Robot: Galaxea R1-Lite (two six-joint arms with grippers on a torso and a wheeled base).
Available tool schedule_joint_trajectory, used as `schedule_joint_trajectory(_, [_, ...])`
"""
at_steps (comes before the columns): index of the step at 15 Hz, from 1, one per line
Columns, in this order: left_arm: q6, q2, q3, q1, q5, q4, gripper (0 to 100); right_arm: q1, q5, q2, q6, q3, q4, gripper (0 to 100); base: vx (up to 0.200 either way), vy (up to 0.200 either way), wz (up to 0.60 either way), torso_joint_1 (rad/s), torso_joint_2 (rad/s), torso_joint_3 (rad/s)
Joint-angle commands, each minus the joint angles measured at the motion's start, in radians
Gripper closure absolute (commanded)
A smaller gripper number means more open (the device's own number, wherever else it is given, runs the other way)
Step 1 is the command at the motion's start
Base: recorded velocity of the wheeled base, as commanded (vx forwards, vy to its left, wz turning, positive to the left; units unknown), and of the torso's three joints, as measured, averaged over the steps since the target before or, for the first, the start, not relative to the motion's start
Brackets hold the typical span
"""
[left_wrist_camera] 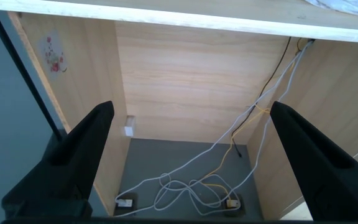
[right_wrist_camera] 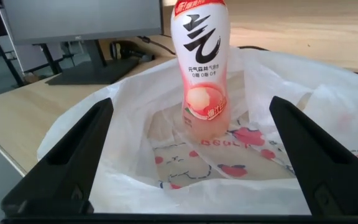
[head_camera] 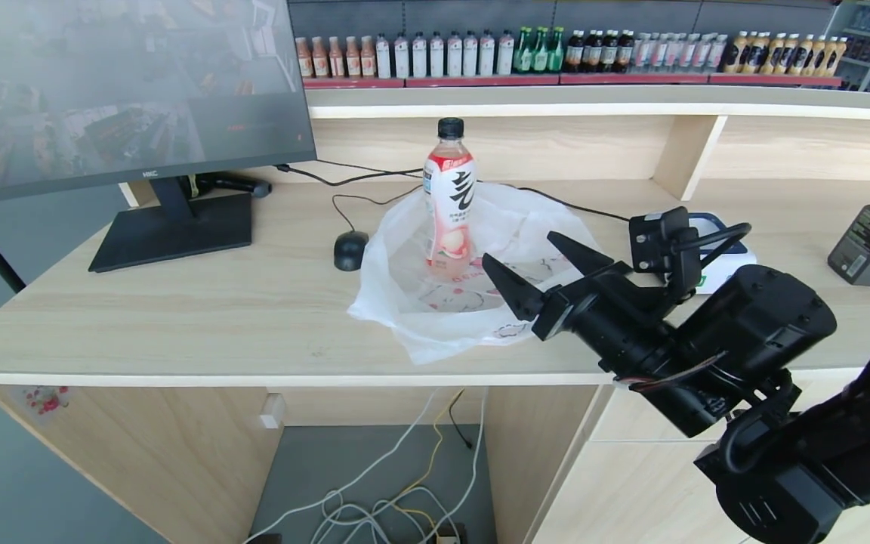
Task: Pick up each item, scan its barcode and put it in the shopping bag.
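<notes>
A pink-and-white drink bottle point(head_camera: 449, 204) with a black cap stands upright inside the white plastic shopping bag point(head_camera: 412, 302) on the wooden counter. In the right wrist view the bottle point(right_wrist_camera: 202, 74) rises in the middle of the bag point(right_wrist_camera: 135, 112), between and beyond the fingers. My right gripper point(head_camera: 539, 272) hovers open just to the right of the bag, fingers pointing at the bottle, holding nothing. My left gripper point(left_wrist_camera: 188, 162) is open below the counter top, facing the wooden knee space and floor cables.
A monitor point(head_camera: 121, 91) on a black stand sits at the counter's back left, a black mouse point(head_camera: 350, 250) left of the bag. A white device point(head_camera: 714, 261) lies behind my right arm, a grey pump bottle point(head_camera: 869, 238) at far right. Bottle shelves point(head_camera: 556, 53) line the back.
</notes>
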Motion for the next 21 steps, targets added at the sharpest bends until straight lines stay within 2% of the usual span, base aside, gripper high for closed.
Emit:
schedule_joint_trajectory(1, [-0.001,0.000,0.000,-0.001,0.001,0.000,0,-0.009,0.000,0.003,0.002,0.002,0.001,0,0.000,0.000,0.00,0.000,0.00,0.000])
schedule_joint_trajectory(3, [0.001,0.000,0.000,-0.001,0.001,0.000,0,-0.009,-0.001,0.000,0.010,0.004,0.001,0,0.000,0.000,0.00,0.000,0.00,0.000])
schedule_joint_trajectory(21, [0.001,0.000,0.000,-0.001,0.001,0.000,0,-0.024,-0.001,-0.024,0.018,0.022,0.001,0,0.000,-0.200,0.00,0.002,0.00,0.004])
